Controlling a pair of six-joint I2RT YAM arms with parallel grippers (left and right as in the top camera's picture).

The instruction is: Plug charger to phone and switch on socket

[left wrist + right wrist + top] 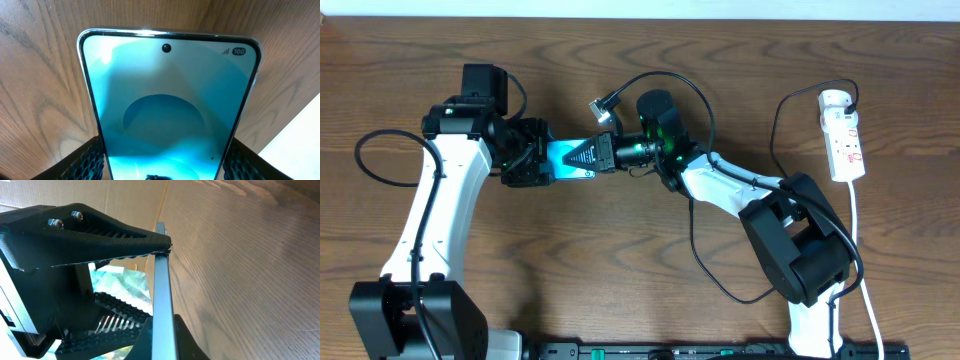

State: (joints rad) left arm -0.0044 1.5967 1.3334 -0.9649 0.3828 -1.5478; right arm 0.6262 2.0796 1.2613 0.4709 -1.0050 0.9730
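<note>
The phone [562, 153], with a cyan screen, is held above the table between both grippers. My left gripper [542, 160] is shut on its left end. In the left wrist view the phone [165, 100] fills the frame between the fingers [162, 170]. My right gripper [584, 155] is shut on its right end. In the right wrist view the phone's edge [162, 295] sits between the jaws [162, 342]. My right gripper's wrist camera sits just behind the phone, its thin black cable arcing right. The socket [846, 140] lies at the far right.
A white adapter [834, 100] sits on the socket's far end, and its white cord [858, 235] runs toward the front edge. Black cable loops [705, 265] lie at the left [375, 165] and under the right arm. The table [620, 270] is wooden.
</note>
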